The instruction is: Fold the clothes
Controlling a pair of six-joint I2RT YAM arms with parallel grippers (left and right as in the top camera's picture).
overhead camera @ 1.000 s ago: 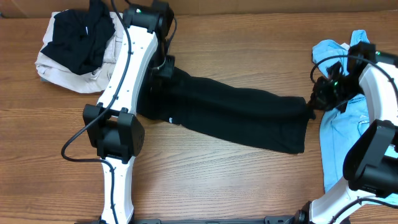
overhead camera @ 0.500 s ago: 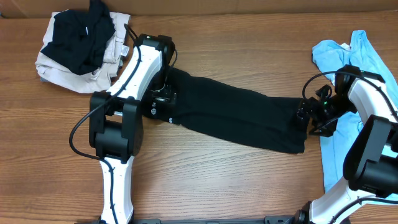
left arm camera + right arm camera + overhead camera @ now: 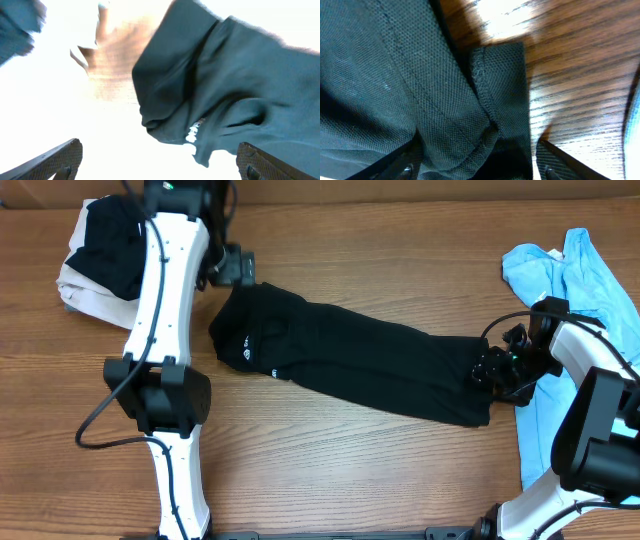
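- Black garment (image 3: 360,365) lies ctr of tabletop (image 3: 350,490) as a long strip; lengthwise fold looks done, cross folds left.
- Left pincer (image 3: 235,268), upper left: spread, empty.
- Right pincer (image 3: 490,370): spread over the strip's right hem, not pinching.
- Blue garment (image 3: 560,290) at right, unfolded.

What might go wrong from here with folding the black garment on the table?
1. The right gripper sits open at the doubled-over hem of the black garment; closing may catch only one layer, skewing the fold.
2. The left gripper is open and off the cloth, so a pull may drag the whole garment.
3. The light blue garment lies close by and may snag.
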